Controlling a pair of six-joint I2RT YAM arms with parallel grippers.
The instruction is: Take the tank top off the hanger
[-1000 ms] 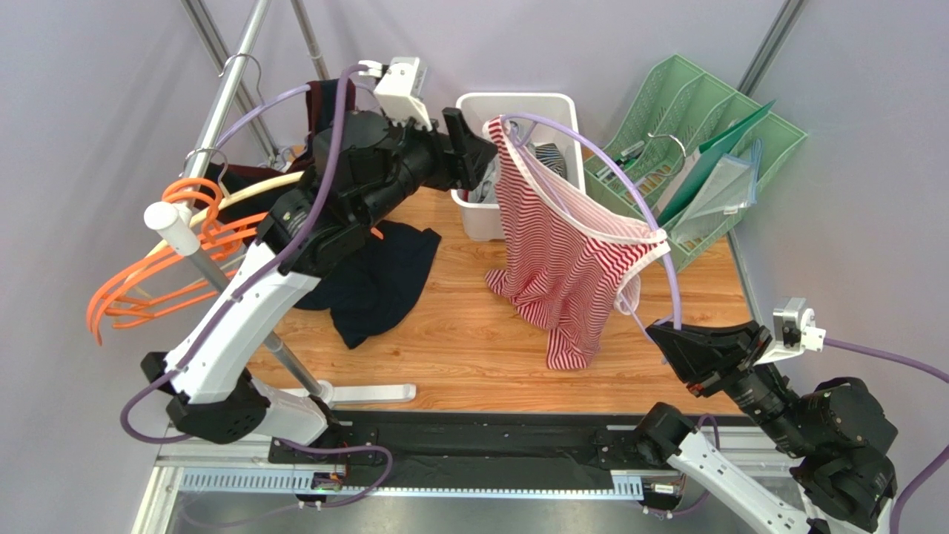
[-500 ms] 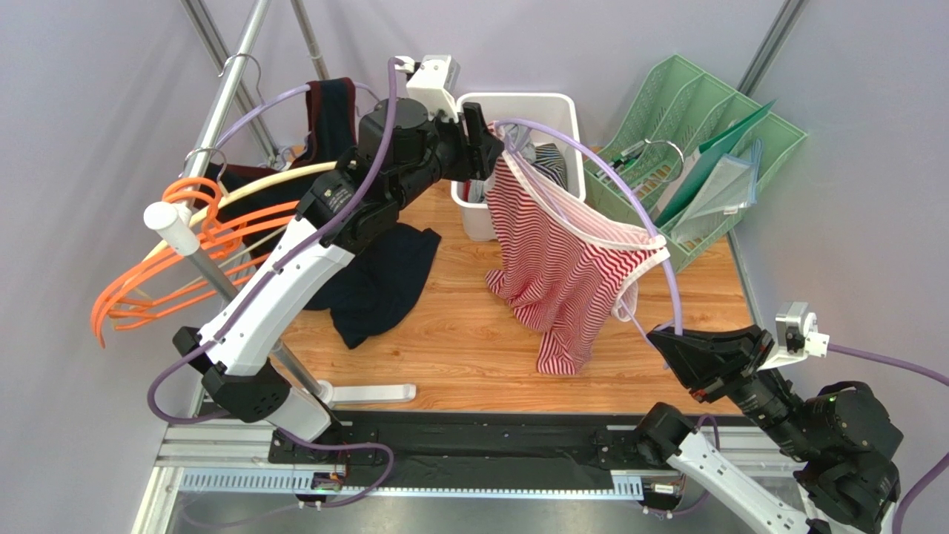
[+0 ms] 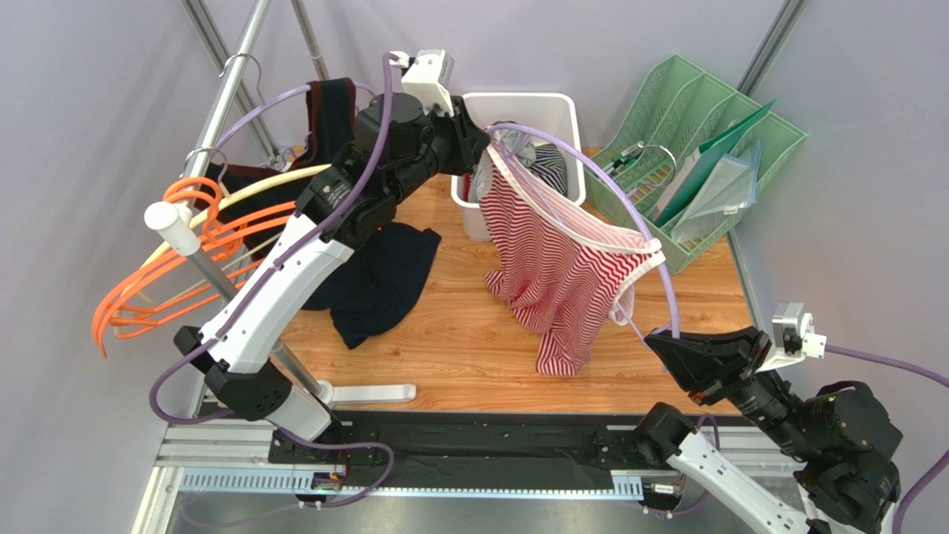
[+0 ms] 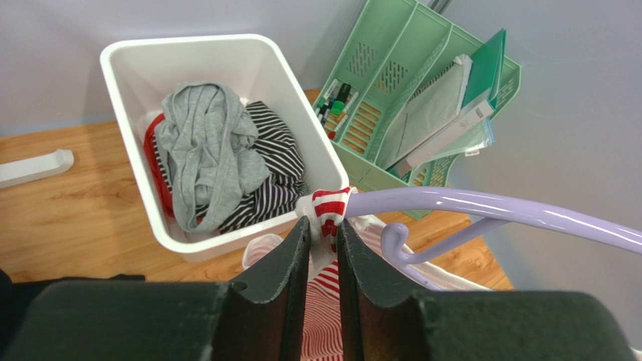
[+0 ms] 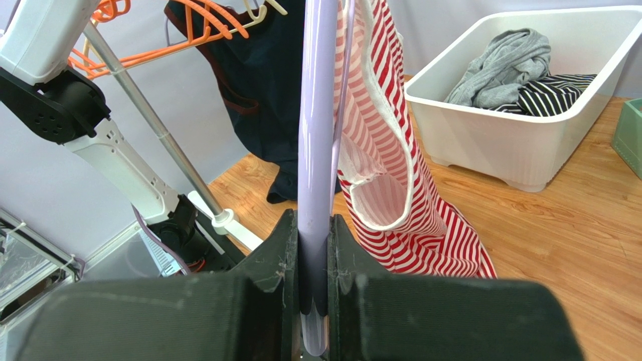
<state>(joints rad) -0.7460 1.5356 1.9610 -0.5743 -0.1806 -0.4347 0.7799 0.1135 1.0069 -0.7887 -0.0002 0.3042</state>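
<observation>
Hanging above the wooden table, the striped tank top is not off yet: it is draped on the lilac hanger, so removal is barely begun. Right gripper is clamped on the hanger's lower end. Left gripper is pinched shut on the strap at the hanger tip.

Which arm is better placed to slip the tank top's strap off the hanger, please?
Left. The left gripper pinches the strap of the tank top at the tip of the hanger and could pull it off; the right gripper clamps the other end, steadying it.
</observation>
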